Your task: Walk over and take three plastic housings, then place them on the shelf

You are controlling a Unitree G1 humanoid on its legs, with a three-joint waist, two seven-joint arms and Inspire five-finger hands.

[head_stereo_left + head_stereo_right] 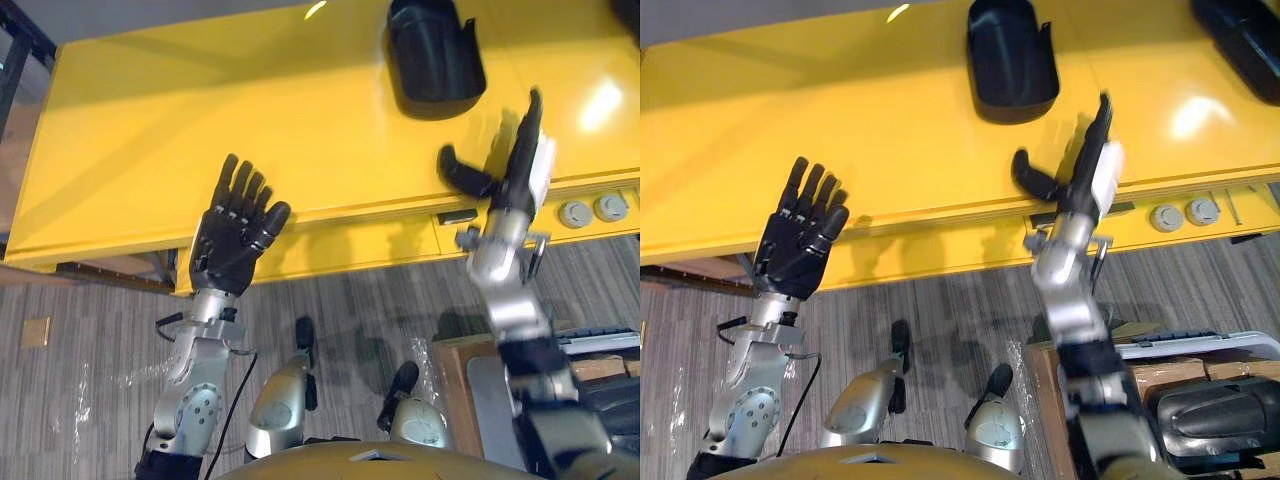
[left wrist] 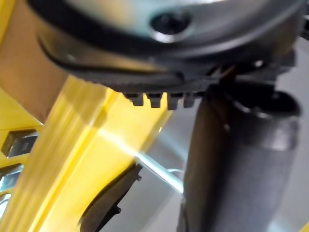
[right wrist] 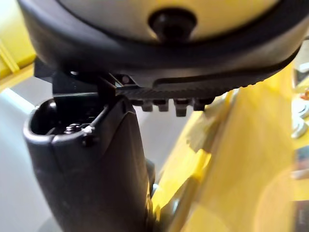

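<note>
Fingers of my left hand (image 1: 232,235) are spread straight over the near edge of the yellow table (image 1: 150,130), holding nothing; my right hand (image 1: 515,170) stands edge-on, fingers straight, thumb apart, empty; black plastic housing (image 1: 432,55) lies on the table just beyond it.

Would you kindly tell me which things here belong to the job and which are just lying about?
Job: black housing on yellow table; second housing, far right; left hand, right hand, open.
Lying about: round knobs below the table's edge.
</note>
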